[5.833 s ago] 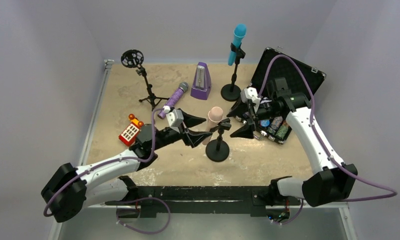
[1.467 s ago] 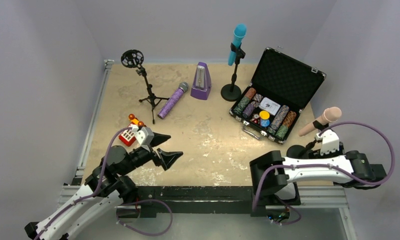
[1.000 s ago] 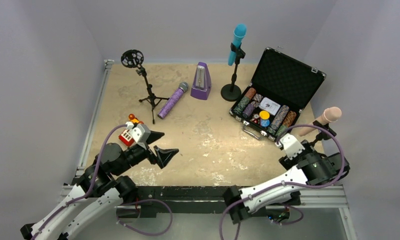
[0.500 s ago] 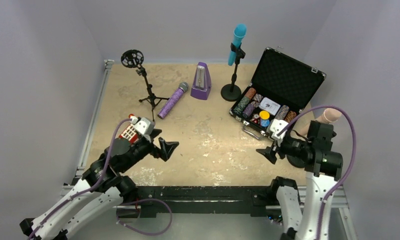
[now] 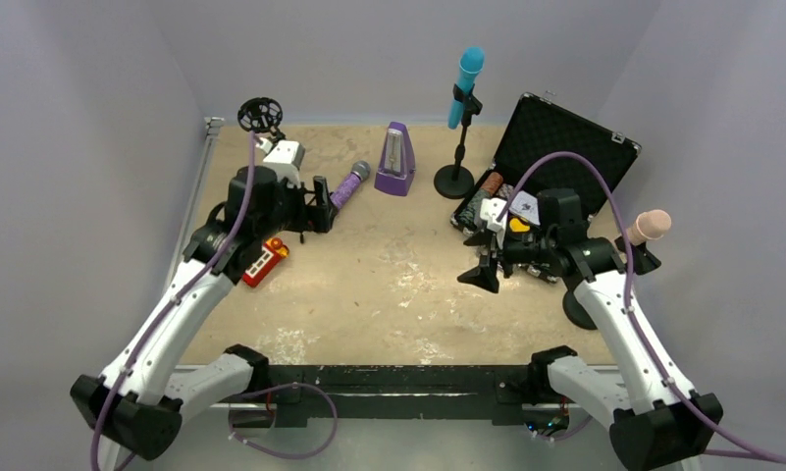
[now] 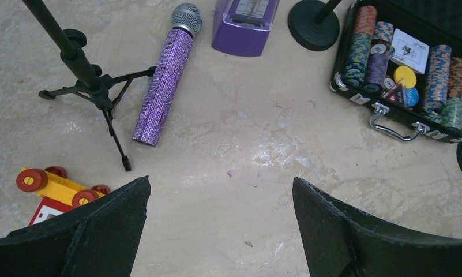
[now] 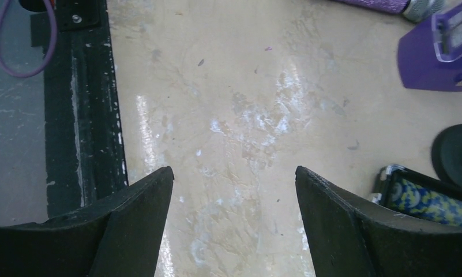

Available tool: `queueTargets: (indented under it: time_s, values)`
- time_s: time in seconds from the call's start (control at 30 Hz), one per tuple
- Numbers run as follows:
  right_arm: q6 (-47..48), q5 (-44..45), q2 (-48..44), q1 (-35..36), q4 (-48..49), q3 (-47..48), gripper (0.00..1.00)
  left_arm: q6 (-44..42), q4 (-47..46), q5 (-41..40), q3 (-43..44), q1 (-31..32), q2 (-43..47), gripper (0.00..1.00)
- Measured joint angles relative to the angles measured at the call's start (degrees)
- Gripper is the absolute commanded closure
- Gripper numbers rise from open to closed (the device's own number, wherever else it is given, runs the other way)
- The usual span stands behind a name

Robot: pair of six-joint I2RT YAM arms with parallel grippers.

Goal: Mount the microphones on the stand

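— Left tool (image 6: 220,193), right tool (image 7: 234,176)?
— Both spread wide, gripping nothing.
— Mics?
— Purple mic (image 6: 162,86) lies on the surface (image 5: 389,285) beside the tripod (image 6: 96,86); blue mic (image 5: 468,71) and pink mic (image 5: 650,227) sit in stands.

Top view:
- The left arm (image 5: 194,285) covers the pole and legs of the black tripod stand (image 5: 260,114); only its ring-shaped top shows.
- The lower handle of the glittery purple microphone (image 5: 347,183) is hidden behind the left gripper (image 5: 320,204).
- The right arm (image 5: 609,280) masks the front chip rows of the black foam-lined case (image 5: 565,147) and the lower handle of the pale pink microphone (image 5: 652,226).

Left wrist view:
- The purple pyramid metronome (image 6: 244,29) is cut off by the top edge.
- The red-and-yellow toy telephone (image 6: 49,184) is partly behind a black finger (image 6: 84,236).

Right wrist view:
- The case shows one corner only.
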State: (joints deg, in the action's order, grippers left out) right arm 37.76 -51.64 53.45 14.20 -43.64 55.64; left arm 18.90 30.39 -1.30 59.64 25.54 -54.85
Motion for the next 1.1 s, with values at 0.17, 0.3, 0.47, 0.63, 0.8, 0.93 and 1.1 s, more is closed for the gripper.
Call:
queueTargets:
  time_s: [0.17,0.3,0.47,0.63,0.8,0.93,1.1]
  values:
    - [-0.3,-3.2,2.8,0.0,1.6,-3.0,0.19,-2.1,3.8,3.3,7.3,-2.6,-11.1,0.05]
    - [-0.6,-3.4,1.8,0.0,2.9,-3.7,0.19,-5.1,7.1,4.5,11.8,-2.6,-16.8,0.12]
    - [-1.2,-3.4,0.6,0.0,4.6,-4.0,0.19,-7.3,8.5,4.0,19.5,-2.6,-26.9,0.14]
    - [-1.7,-3.3,-0.4,0.0,5.6,-5.1,0.19,-8.3,11.2,3.0,20.2,-2.5,-25.7,0.13]
    - [-1.7,-3.1,-0.2,0.0,5.6,-5.1,0.19,-9.0,11.4,-0.6,23.3,-2.6,-21.4,0.12]
    - [-1.7,-3.1,-0.2,0.0,5.6,-5.2,0.19,-8.0,7.6,-5.7,20.7,-4.0,-17.0,0.15]
    - [-1.8,-3.1,-0.2,0.0,5.6,-5.2,0.19,-6.9,-2.0,-12.5,10.4,-7.8,-14.1,0.27]
